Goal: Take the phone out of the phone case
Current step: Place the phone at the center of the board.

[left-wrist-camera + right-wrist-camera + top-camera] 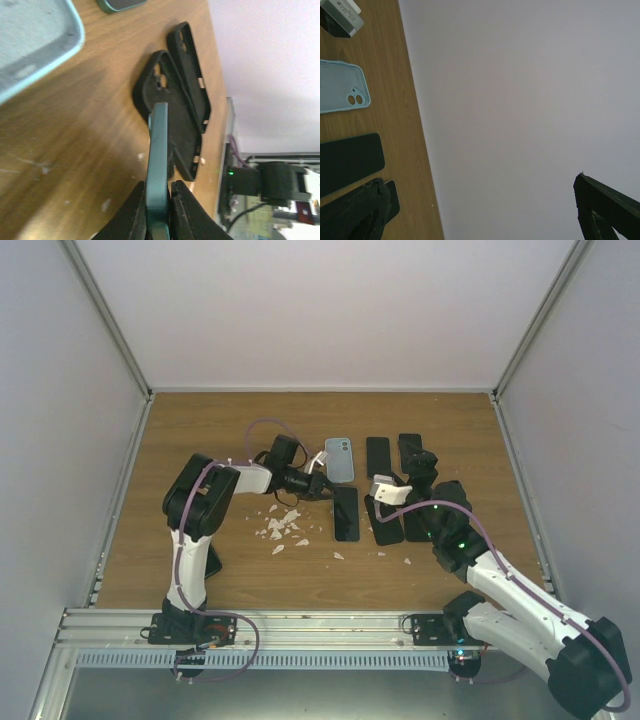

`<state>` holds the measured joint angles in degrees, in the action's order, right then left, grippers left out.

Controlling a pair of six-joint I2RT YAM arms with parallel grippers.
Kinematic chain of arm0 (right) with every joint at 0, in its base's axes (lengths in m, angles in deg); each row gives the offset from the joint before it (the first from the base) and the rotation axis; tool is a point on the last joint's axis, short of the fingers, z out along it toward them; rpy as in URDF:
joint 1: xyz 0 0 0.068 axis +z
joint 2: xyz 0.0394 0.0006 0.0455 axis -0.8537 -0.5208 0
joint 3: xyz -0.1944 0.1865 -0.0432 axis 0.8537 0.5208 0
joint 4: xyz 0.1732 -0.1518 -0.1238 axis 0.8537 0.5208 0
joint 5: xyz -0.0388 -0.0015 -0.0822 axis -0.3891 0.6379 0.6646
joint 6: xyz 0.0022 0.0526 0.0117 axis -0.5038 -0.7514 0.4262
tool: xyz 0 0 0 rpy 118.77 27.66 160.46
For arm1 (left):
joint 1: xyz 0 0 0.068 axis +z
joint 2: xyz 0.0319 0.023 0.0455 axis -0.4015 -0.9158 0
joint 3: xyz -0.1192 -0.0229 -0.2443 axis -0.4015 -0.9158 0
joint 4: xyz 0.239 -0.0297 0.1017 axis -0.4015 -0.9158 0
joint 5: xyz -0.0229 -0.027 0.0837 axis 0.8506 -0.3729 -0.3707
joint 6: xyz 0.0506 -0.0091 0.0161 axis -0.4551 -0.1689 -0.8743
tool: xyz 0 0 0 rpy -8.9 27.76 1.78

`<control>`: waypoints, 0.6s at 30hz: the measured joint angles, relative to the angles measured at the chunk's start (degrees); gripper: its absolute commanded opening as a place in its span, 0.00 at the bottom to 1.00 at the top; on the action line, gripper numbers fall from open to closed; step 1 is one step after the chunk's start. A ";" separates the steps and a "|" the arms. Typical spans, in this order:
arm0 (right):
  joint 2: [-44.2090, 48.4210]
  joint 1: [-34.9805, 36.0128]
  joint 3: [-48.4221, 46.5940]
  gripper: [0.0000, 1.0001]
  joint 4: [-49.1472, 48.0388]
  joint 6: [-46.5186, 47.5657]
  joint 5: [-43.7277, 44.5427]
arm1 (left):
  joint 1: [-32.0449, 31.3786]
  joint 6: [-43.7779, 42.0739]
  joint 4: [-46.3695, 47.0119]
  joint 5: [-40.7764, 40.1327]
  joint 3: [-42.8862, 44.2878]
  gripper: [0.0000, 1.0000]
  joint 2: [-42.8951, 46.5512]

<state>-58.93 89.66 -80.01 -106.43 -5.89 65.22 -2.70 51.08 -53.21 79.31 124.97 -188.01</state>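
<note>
My left gripper (161,187) is shut on a slim teal-edged phone (159,150), seen edge-on between its fingers. From above, the phone (346,515) shows as a dark slab just right of the left gripper (328,492), near the table's middle. Beyond the phone lie two empty black cases (175,125), (192,75), insides up and overlapping. My right gripper (422,462) hovers over the black slabs at centre right. In its wrist view the right gripper (479,179) stands wide open, empty, facing the back wall.
A light blue case (340,458) lies behind the left gripper. Two black slabs (377,455) lie side by side further right. White crumbs (285,528) are scattered on the wooden table (200,440) under the left forearm. White walls close in three sides.
</note>
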 measured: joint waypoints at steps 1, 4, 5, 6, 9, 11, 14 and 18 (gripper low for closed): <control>0.00 0.00 0.00 1.00 0.00 0.00 0.00 | 0.00 -0.42 -0.44 -0.09 0.31 0.24 -0.24; 0.00 0.00 0.00 0.99 0.00 0.00 0.00 | -0.07 -1.92 -1.90 -2.01 0.44 0.31 -0.70; 0.00 0.00 0.00 1.00 0.00 0.00 0.00 | -0.07 -2.21 -2.60 -2.64 0.46 0.33 -0.87; 0.00 0.00 0.00 1.00 0.00 -0.02 0.00 | -0.07 -2.45 -3.23 -3.26 0.48 0.36 -1.01; 0.00 0.00 0.00 1.00 0.00 -0.11 0.00 | -0.11 -3.34 -4.66 -4.59 0.50 0.54 -1.03; 0.00 0.00 -0.02 0.99 0.02 -0.11 0.00 | -0.15 -4.04 -5.79 -5.14 0.85 0.64 -1.03; 0.00 0.00 -0.09 1.00 0.09 -0.11 0.00 | -0.37 -5.22 -7.02 -6.29 1.60 0.81 -0.11; 0.02 0.00 -0.42 1.00 0.26 -0.11 0.00 | -0.55 -7.43 -10.14 -10.01 1.88 0.99 2.54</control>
<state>-58.91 89.66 -80.42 -106.17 -6.00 65.22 -3.24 43.64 -63.35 69.30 126.85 -185.48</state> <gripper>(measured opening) 0.995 0.916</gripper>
